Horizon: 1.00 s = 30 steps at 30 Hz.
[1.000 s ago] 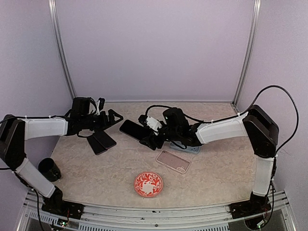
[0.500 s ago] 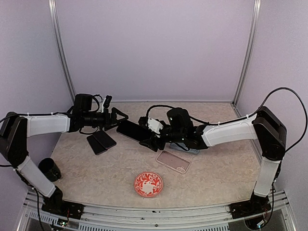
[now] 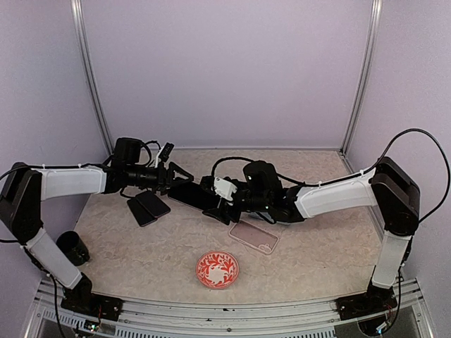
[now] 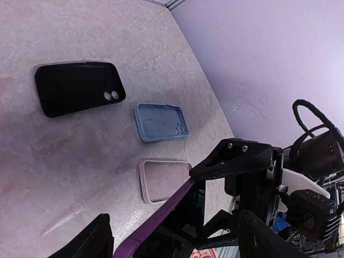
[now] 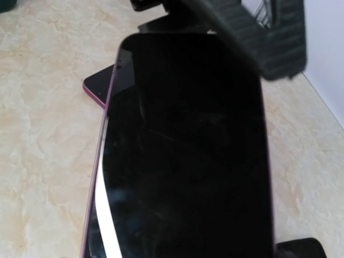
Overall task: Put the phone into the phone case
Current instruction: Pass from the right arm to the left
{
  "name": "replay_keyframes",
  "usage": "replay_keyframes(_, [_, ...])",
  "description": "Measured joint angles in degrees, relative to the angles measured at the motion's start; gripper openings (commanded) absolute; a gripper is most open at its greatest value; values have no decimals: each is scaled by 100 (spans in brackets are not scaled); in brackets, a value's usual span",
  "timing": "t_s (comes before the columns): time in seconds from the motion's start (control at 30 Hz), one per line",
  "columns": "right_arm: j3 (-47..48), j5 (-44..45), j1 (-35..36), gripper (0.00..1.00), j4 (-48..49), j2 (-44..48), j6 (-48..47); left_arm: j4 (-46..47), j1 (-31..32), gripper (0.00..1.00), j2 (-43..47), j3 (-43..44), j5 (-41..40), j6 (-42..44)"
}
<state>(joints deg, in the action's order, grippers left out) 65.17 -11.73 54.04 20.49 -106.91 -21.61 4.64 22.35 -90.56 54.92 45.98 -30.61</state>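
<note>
A phone [image 3: 194, 195] with a dark screen and purple edge [image 4: 163, 214] hangs above the table. My right gripper [image 3: 223, 204] is shut on its right end, and the screen [image 5: 188, 145] fills the right wrist view. My left gripper [image 3: 180, 177] has reached the phone's left end. Its jaws [image 4: 174, 226] stand open on either side of that end, a little apart from the edges. A clear phone case [image 3: 254, 236] [image 4: 161, 180] lies on the table below the right arm. A blue case [image 4: 160, 121] and a black case [image 4: 79, 87] lie further back.
Two dark phones [image 3: 148, 206] lie side by side on the left of the table, under my left arm. A red patterned plate [image 3: 217, 269] sits at the front centre. A black cup [image 3: 72, 248] stands at the front left corner.
My left gripper has moved right to the phone's free end and its jaws have narrowed around it. The right arm has lifted the phone slightly.
</note>
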Motion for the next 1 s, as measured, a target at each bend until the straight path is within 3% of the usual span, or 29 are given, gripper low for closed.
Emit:
replay_keyframes(0.43, [-2,85,33,62,35,35,-238,-219,184,57,0,22,157,98])
replay_keyframes(0.5, [-2,114,33,62,35,68,-275,-264,186,47,0,31,168,116])
replay_keyframes(0.7, [-11,149,33,62,44,120,-345,-321,186,40,0,44,205,155])
replay_keyframes(0.83, [-37,151,33,62,50,142,-407,-350,186,30,0,44,245,162])
replay_keyframes(0.9, [-57,155,33,63,59,162,-439,-358,186,19,0,44,269,170])
replay_keyframes(1.0, [-79,157,33,63,61,170,-457,-352,186,14,0,44,361,190])
